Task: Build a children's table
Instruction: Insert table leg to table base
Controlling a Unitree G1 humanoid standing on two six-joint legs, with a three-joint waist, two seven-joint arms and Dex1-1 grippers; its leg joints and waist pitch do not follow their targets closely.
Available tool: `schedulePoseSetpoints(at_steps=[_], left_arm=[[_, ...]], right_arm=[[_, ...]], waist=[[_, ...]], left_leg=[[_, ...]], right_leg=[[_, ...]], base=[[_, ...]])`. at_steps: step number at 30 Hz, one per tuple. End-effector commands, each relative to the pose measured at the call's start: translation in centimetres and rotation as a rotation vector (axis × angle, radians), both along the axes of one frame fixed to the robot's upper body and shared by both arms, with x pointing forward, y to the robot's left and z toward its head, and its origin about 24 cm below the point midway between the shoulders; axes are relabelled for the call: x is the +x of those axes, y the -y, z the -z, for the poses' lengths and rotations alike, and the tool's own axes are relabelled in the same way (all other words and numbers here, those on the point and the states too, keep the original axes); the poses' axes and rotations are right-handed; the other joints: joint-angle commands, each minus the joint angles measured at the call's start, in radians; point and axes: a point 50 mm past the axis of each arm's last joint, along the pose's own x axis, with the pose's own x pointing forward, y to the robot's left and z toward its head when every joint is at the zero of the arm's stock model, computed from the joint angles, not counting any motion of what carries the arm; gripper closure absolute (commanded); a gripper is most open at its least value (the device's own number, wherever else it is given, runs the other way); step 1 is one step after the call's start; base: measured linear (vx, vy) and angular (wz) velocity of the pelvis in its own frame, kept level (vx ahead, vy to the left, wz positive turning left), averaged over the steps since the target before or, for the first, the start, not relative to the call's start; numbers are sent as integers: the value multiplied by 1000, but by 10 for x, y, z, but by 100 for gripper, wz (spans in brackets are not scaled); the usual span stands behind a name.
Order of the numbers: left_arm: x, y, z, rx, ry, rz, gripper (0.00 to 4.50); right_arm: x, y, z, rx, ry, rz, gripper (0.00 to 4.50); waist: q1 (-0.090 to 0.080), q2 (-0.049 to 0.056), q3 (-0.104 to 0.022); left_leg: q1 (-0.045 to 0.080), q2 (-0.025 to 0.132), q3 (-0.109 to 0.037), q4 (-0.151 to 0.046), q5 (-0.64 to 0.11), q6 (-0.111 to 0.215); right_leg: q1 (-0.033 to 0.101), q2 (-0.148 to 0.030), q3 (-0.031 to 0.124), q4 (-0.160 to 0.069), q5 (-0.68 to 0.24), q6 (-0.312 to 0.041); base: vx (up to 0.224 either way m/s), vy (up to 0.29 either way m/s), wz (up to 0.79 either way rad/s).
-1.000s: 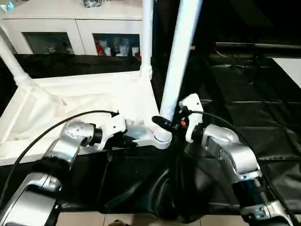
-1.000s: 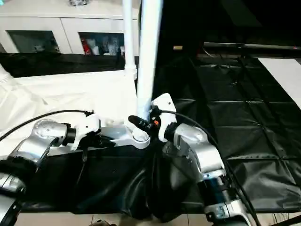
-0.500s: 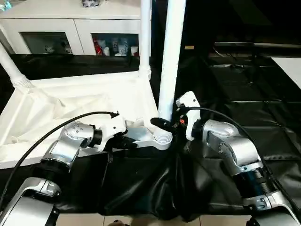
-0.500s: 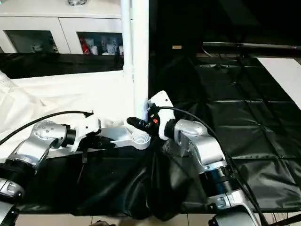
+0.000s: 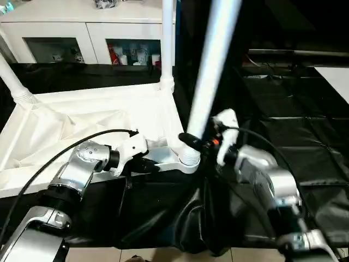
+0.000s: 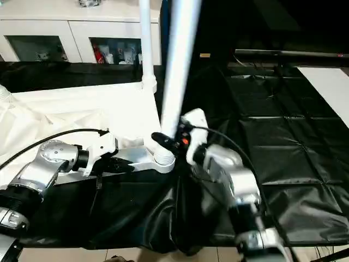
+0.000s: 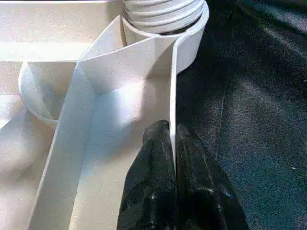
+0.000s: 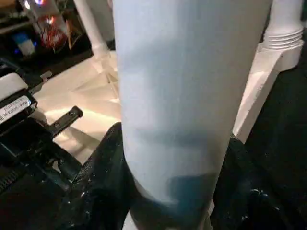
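Note:
The children's table top (image 5: 82, 117) lies upside down on the black sheet, with its rim facing up. One white leg (image 5: 167, 43) stands in the far right corner socket, and another leg (image 5: 12, 79) stands at the far left. My right gripper (image 5: 196, 143) is shut on a third leg (image 5: 214, 71) just above the near right socket (image 5: 189, 158). This leg leans to the right, and its ribbed end (image 7: 163, 9) sits in the socket. My left gripper (image 5: 144, 164) is shut on the thin rim (image 7: 172, 86) next to that socket, with a black finger (image 7: 153, 158) on each side.
A white glass-door cabinet (image 5: 65, 38) stands behind the big table. Wrinkled black sheet (image 5: 283, 109) covers the table to the right and hangs over the front edge. A black cable (image 5: 65, 144) loops over my left forearm. A strip of floor (image 5: 163, 255) runs below the table edge.
The leg in my right gripper stood near upright half a second ago and now leans to the right. My right forearm has shifted with it. My left gripper keeps its hold on the rim.

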Motion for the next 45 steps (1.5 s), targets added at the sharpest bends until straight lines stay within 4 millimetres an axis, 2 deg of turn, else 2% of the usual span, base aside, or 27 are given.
schedulePoseSetpoints(at_steps=[1,3,5,6,7,8,10,13,16,20,21,22,23,24,26,27,28,33,41,43,45], left_arm=[[-2,-2,6,-18,-26,-24,450],[-1,-2,5,-17,-22,-27,450],[0,-2,5,-15,-19,-28,450],[1,-2,4,-13,-18,-29,450],[2,-3,3,-10,-14,-32,450],[2,-3,3,-9,-13,-32,450],[4,-3,2,-6,-10,-34,450],[5,-3,1,-2,-10,-33,450],[5,-3,1,1,-9,-30,450],[5,-3,0,5,-10,-23,450],[5,-3,0,6,-10,-22,450],[5,-2,1,7,-9,-21,450],[5,-2,1,9,-9,-20,450],[5,-2,1,8,-9,-20,450],[5,-2,1,7,-8,-20,450],[4,-2,1,8,-8,-22,450],[4,-4,1,9,-7,-27,450],[4,-4,2,10,-4,-34,450],[5,-2,1,-16,5,-47,450],[5,-4,2,-17,2,-47,450],[5,-4,2,-17,1,-51,450]], right_arm=[[-6,17,23,-55,-68,93,265],[-8,17,24,-61,-37,108,265],[-10,16,23,-70,-4,122,265],[-11,16,24,-77,18,131,265],[-13,14,24,-78,43,140,265],[-14,14,24,-86,53,142,265],[-16,11,23,-118,84,137,265],[-18,5,23,-159,104,105,265],[-19,-1,24,-199,98,66,265],[-20,-7,26,-248,57,-2,265],[-20,-9,27,-259,42,-20,265],[-19,-10,27,-265,31,-32,265],[-19,-10,27,-265,12,-39,265],[-19,-10,27,-270,7,-50,265],[-19,-10,27,-274,3,-57,265],[-20,-10,29,-274,-18,-62,265],[-22,-7,36,-287,-56,-67,265],[-25,-1,46,-313,-94,-53,265],[-21,-3,43,-302,-73,-21,265],[-21,-5,45,-304,-74,-19,265],[-22,-6,47,-308,-76,-20,265]], waist=[[3,5,-66],[4,9,-67],[5,14,-65],[5,13,-64],[5,18,-64],[4,15,-64],[5,21,-63],[5,21,-64],[3,23,-61],[2,21,-62],[1,16,-61],[1,18,-62],[1,12,-62],[2,11,-62],[3,14,-62],[2,11,-60],[3,13,-61],[2,18,-61],[0,16,-59],[-3,12,-56],[-5,14,-55]], left_leg=[[24,65,-32,-73,-177,6],[23,63,-33,-73,-182,7],[24,64,-34,-75,-206,-1],[24,65,-34,-76,-222,-6],[25,64,-35,-78,-227,-10],[25,64,-34,-78,-234,-13],[24,64,-36,-79,-233,-12],[24,63,-36,-79,-236,-9],[25,65,-37,-82,-255,-14],[26,64,-37,-82,-255,-13],[25,65,-36,-83,-248,-11],[25,64,-37,-82,-240,-9],[25,64,-35,-81,-236,-6],[24,64,-35,-81,-231,-3],[24,65,-35,-81,-232,-4],[25,66,-35,-82,-242,-7],[25,66,-35,-82,-242,-8],[26,66,-36,-84,-255,-19],[28,66,-36,-85,-272,-25],[28,66,-36,-87,-290,-28],[30,67,-37,-89,-305,-34]], right_leg=[[30,-96,49,-82,-32,-238],[31,-97,49,-81,-23,-240],[30,-99,50,-85,-53,-238],[29,-99,50,-88,-72,-235],[28,-98,50,-87,-80,-232],[28,-98,51,-89,-86,-230],[29,-97,51,-88,-82,-230],[29,-96,50,-89,-77,-229],[27,-98,51,-91,-111,-224],[27,-96,52,-91,-108,-225],[28,-94,52,-90,-99,-226],[28,-96,52,-89,-95,-228],[28,-96,52,-90,-93,-228],[28,-97,53,-90,-93,-228],[27,-98,53,-90,-98,-224],[26,-97,53,-92,-115,-220],[27,-97,53,-92,-118,-218],[25,-98,53,-93,-116,-218],[22,-98,55,-97,-146,-214],[21,-99,56,-100,-180,-210],[19,-99,57,-102,-205,-205]], base=[[0,0,0],[0,0,0],[0,0,0],[0,0,0],[0,0,0],[0,0,0],[0,0,0],[0,0,0],[0,0,0],[0,0,0],[0,0,0],[0,0,0],[0,0,0],[0,0,0],[0,0,0],[0,0,0],[0,0,0],[0,0,0],[0,0,0],[0,0,0],[0,0,0]])
